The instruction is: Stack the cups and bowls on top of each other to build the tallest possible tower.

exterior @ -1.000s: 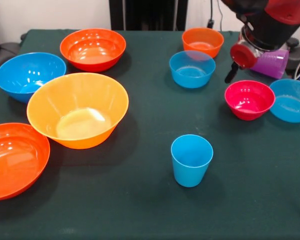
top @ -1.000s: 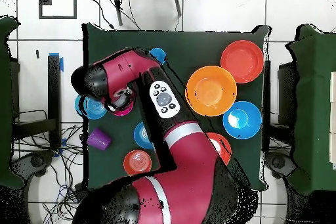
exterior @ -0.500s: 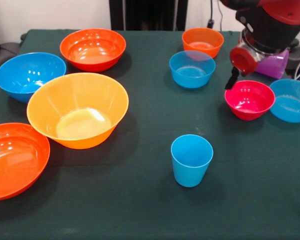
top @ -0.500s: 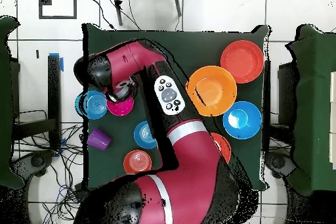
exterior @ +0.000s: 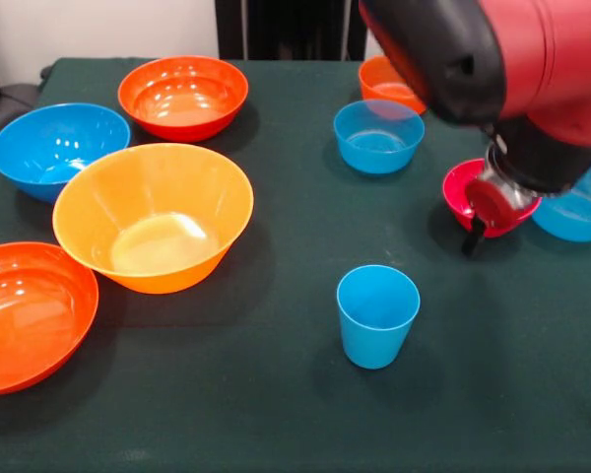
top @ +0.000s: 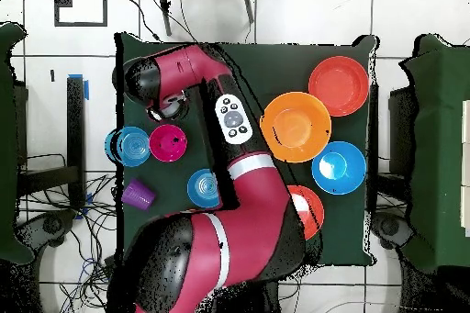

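Note:
The light blue cup (exterior: 377, 313) stands upright alone at the table's middle front. My gripper (exterior: 471, 236) hangs low just in front of the magenta-pink bowl (exterior: 460, 193), between it and the cup, and nothing shows in it. In the overhead view the pink bowl (top: 169, 142) lies open beside a small blue bowl (top: 131, 146). The purple cup (top: 139, 194) shows only in that view. Another small blue bowl (exterior: 378, 135) and a small orange bowl (exterior: 382, 79) sit farther back. Nothing is stacked.
The large yellow-orange bowl (exterior: 154, 215), the large blue bowl (exterior: 59, 146) and two large red-orange bowls (exterior: 183, 94) (exterior: 25, 313) fill the left half. The arm's thick red body (exterior: 512, 59) covers the upper right. In the front view the right-hand small blue bowl (exterior: 576, 212) is partly covered.
The arm has swung from above the pink bowl toward the table's front. It now hides the purple cup and part of the orange bowl in the front view. No object moved.

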You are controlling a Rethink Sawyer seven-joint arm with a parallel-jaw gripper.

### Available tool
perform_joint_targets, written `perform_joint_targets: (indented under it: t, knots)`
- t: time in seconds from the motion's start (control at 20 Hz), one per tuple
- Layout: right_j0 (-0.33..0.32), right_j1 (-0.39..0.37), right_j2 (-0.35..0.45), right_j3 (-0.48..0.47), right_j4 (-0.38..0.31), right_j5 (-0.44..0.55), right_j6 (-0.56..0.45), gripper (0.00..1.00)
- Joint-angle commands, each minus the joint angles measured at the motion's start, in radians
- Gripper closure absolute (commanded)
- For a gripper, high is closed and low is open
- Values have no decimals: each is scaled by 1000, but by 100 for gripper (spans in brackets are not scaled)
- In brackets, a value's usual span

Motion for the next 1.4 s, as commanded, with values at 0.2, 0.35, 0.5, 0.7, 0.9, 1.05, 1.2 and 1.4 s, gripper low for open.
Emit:
perform_joint_targets:
  t: [0.2,0.35,0.5,0.7,0.9,1.05,1.2,1.4]
  knots:
    - [40,103,-30,-123,-27,51,-56,0]
    - [22,77,-51,-50,-28,16,-56,0]
    - [5,42,-61,11,-22,14,-67,0]
    - [-21,-3,-63,79,-9,10,-83,0]
    - [-10,20,-37,10,-2,59,-108,0]
    - [-23,29,5,-28,28,23,-109,0]
    - [11,45,18,-146,21,145,-159,0]
    - [16,38,20,-148,41,171,-156,0]
